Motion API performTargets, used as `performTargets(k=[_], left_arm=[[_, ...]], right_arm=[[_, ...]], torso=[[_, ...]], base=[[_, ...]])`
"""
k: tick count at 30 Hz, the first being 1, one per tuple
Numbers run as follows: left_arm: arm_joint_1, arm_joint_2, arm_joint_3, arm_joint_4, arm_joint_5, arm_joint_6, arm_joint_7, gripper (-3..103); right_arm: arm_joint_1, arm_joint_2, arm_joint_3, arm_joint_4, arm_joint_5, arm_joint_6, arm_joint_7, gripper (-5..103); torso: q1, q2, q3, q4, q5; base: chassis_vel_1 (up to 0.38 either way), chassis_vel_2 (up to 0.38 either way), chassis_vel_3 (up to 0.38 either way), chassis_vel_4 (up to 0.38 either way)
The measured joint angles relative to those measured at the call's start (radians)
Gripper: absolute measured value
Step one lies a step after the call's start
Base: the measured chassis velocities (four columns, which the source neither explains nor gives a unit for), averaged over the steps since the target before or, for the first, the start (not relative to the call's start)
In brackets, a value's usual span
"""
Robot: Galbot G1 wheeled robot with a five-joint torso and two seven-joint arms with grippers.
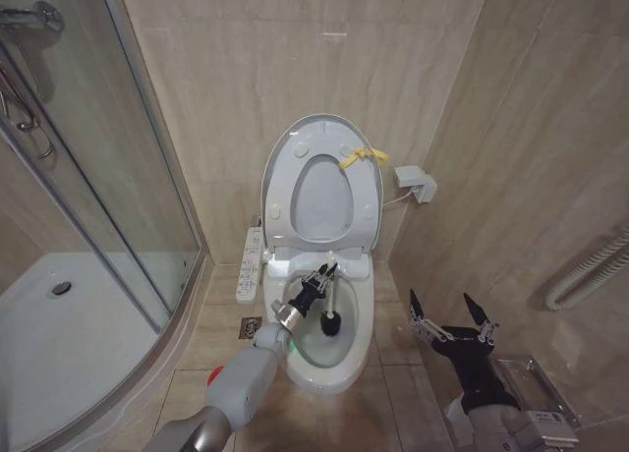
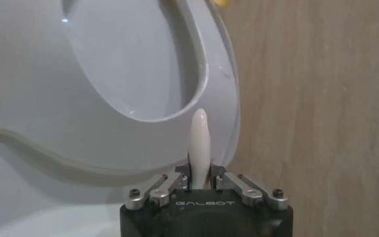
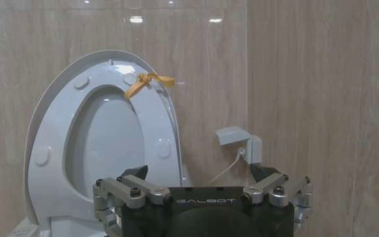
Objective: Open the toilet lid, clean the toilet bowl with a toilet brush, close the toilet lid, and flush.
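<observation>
Left pincer (image 1: pixel 324 273) is pinching the toilet brush (image 1: pixel 330 321) handle, head hanging down-forward inside the toilet bowl (image 1: pixel 356 359); right pincer (image 1: pixel 452 314) is waiting spread, well apart.

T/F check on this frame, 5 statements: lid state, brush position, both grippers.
1. The glossy white oval toilet lid is raised against the wall. True.
2. The left gripper holds the thin white handle of the toilet brush. True.
3. The brush's round black bristle head sits in a red holder. False: it is inside the white ceramic toilet bowl.
4. The right gripper grips the yellow strap loop. False: it is open, apart from the toilet, on its right.
5. The strap loop hangs at the lid's upper edge. True.
</observation>
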Motion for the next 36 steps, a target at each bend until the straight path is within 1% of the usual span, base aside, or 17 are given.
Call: performTargets(k=[4,7,8,11,14,15,16,19,20,22,23,26,28,31,32,34,36], left_arm=[[0.003,-0.015,-0.011,0.014,0.01,-0.012,0.002,19],[0.006,-0.033,-0.009,0.011,-0.074,0.001,-0.013,19],[0.006,-0.033,-0.009,0.011,-0.074,0.001,-0.013,19],[0.007,-0.053,-0.009,-0.009,-0.198,0.028,-0.087,19],[0.007,-0.067,-0.027,-0.009,-0.238,0.032,-0.124,19],[0.002,-0.07,-0.047,0.015,-0.192,0.021,-0.122,19],[0.002,-0.07,-0.047,0.015,-0.192,0.021,-0.122,19],[-0.015,-0.068,-0.084,0.091,-0.025,-0.043,-0.084,19],[-0.015,-0.068,-0.084,0.091,-0.025,-0.043,-0.084,19],[-0.015,-0.056,-0.097,0.108,0.082,-0.072,-0.058,19],[-0.013,-0.053,-0.097,0.108,0.109,-0.077,-0.046,19],[0.001,-0.041,-0.087,0.078,0.122,-0.076,-0.029,19],[0.012,-0.033,-0.075,0.043,0.108,-0.06,-0.026,19],[0.049,0.001,-0.022,-0.066,-0.005,0.01,-0.031,19],[0.049,0.001,-0.022,-0.066,-0.005,0.01,-0.031,19],[0.074,0.021,0.006,-0.131,-0.108,0.06,-0.058,19],[0.077,0.019,0.001,-0.138,-0.127,0.067,-0.064,19]], right_arm=[[0.0,0.0,0.0,0.0,0.0,0.0,0.0,100],[0.0,0.0,0.0,0.0,0.0,0.0,0.0,100],[0.0,0.0,0.0,0.0,0.0,0.0,0.0,100],[0.0,0.0,0.0,0.0,0.0,0.0,0.0,100],[0.0,0.0,0.0,0.0,0.0,0.0,0.0,100],[0.0,0.0,0.0,0.0,0.0,0.0,0.0,100],[0.0,0.0,0.0,0.0,0.0,0.0,0.0,100],[0.0,0.0,0.0,0.0,0.0,0.0,0.0,100],[0.0,0.0,0.0,0.0,0.0,0.0,0.0,100],[0.0,0.0,0.0,0.0,0.0,0.0,0.0,100],[0.0,0.0,0.0,0.0,0.0,0.0,0.0,100],[0.0,0.0,0.0,0.0,0.0,0.0,0.0,100],[0.0,0.0,0.0,0.0,0.0,0.0,0.0,100],[0.0,0.0,0.0,0.0,0.0,0.0,0.0,100],[0.0,0.0,0.0,0.0,0.0,0.0,0.0,100],[0.0,0.0,0.0,0.0,0.0,0.0,0.0,100],[0.0,0.0,0.0,0.0,0.0,0.0,0.0,100]], torso=[[0.0,0.0,0.0,-0.0001,0.0],[0.0,0.0,0.0,-0.0001,0.0],[0.0,0.0,0.0,-0.0001,0.0],[0.0,0.0,0.0,-0.0001,0.0001],[0.0,0.0,0.0,-0.0003,-0.0001],[0.0,0.0,0.0,-0.0004,-0.0002],[0.0,0.0,0.0,-0.0004,-0.0002],[0.0,0.0,0.0,0.0002,0.0],[0.0,0.0,0.0,0.0002,0.0],[0.0,0.0,0.0,0.0001,0.0],[0.0,0.0,0.0,0.0001,0.0],[0.0,0.0,0.0,-0.0001,-0.0001],[0.0,0.0,0.0,-0.0001,0.0],[0.0,0.0,0.0,-0.0003,-0.0001],[0.0,0.0,0.0,-0.0003,-0.0001],[0.0,0.0,0.0,0.0003,-0.0001],[0.0,0.0,0.0,-0.0002,-0.0002]], base=[[0.0,0.0,0.0,0.0],[0.0,0.0,0.0,0.0],[0.0,0.0,0.0,0.0],[0.0,0.0,0.0,0.0],[0.0,0.0,0.0,0.0],[0.0,0.0,0.0,0.0],[0.0,0.0,0.0,0.0],[0.0,0.0,0.0,0.0],[0.0,0.0,0.0,0.0],[0.0,0.0,0.0,0.0],[0.0,0.0,0.0,0.0],[0.0,0.0,0.0,0.0],[0.0,0.0,0.0,0.0],[0.0,0.0,0.0,0.0],[0.0,0.0,0.0,0.0],[0.0,0.0,0.0,0.0],[0.0,0.0,0.0,0.0]])
